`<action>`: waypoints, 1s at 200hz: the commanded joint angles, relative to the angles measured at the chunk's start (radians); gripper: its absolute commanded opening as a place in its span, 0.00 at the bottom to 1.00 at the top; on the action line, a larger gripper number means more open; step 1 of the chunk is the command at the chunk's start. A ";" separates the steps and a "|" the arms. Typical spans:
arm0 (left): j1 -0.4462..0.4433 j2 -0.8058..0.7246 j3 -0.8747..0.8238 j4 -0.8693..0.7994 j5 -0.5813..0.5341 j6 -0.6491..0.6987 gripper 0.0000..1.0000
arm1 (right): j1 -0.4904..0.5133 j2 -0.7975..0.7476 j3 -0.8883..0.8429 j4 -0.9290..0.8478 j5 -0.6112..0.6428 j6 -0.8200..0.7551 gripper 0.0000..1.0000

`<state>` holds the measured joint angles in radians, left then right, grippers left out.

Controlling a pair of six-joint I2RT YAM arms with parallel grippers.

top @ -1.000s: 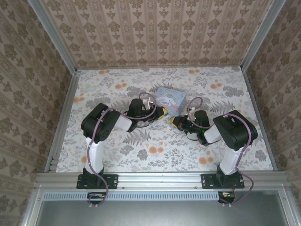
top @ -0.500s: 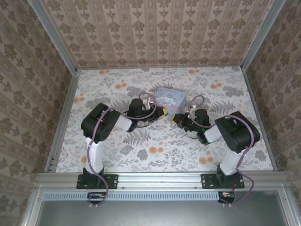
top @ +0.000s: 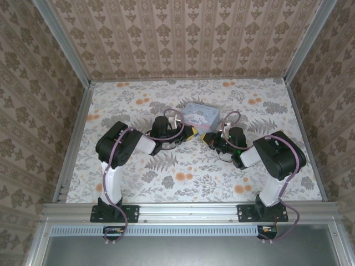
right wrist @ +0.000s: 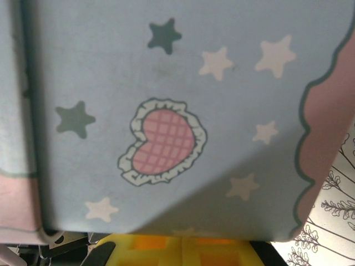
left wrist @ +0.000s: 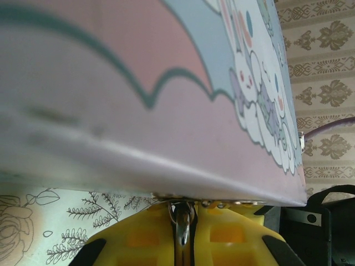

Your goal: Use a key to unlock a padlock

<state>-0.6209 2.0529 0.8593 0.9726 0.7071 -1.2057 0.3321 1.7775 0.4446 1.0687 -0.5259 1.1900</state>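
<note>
Key [left wrist: 181, 235]: thin greyish metal sliver | left pincer [left wrist: 183, 213] clamps it | right pincer [right wrist: 180, 248] unclear

Left arm [top: 111, 180] and right arm [top: 269, 191] with white tubes behind glossy black joint housings, purple cables looping back from the wrists, flat black base plates farthest from the fingers, left gripper [left wrist: 183, 219] and right gripper [right wrist: 180, 246] with blocky yellow fingers [left wrist: 138, 238], black trim at their outer corners

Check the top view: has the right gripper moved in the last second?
Yes. Judged against the orange flower printed on the floor, the right gripper has edged up-frame, ending closer to the tin.
</note>
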 commanded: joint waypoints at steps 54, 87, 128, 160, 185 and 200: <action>-0.016 -0.004 0.041 0.046 0.011 -0.025 0.00 | 0.019 0.026 0.028 0.043 0.020 0.026 0.00; -0.017 -0.004 0.043 0.041 0.011 -0.018 0.00 | 0.019 0.018 0.028 0.042 0.021 0.026 0.00; -0.016 0.001 0.041 0.034 0.005 -0.010 0.00 | 0.015 -0.008 0.028 -0.043 0.021 -0.003 0.00; -0.016 -0.001 0.043 0.028 0.004 -0.006 0.00 | 0.007 -0.029 0.007 -0.106 0.021 -0.028 0.00; -0.014 -0.002 0.043 0.028 0.003 -0.005 0.00 | 0.003 -0.039 -0.014 -0.112 0.024 -0.036 0.00; -0.014 0.000 0.042 0.028 0.003 -0.003 0.00 | 0.002 -0.044 -0.017 -0.110 0.025 -0.036 0.00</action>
<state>-0.6342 2.0529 0.8749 0.9718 0.6998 -1.2121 0.3397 1.7641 0.4438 0.9821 -0.5220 1.1782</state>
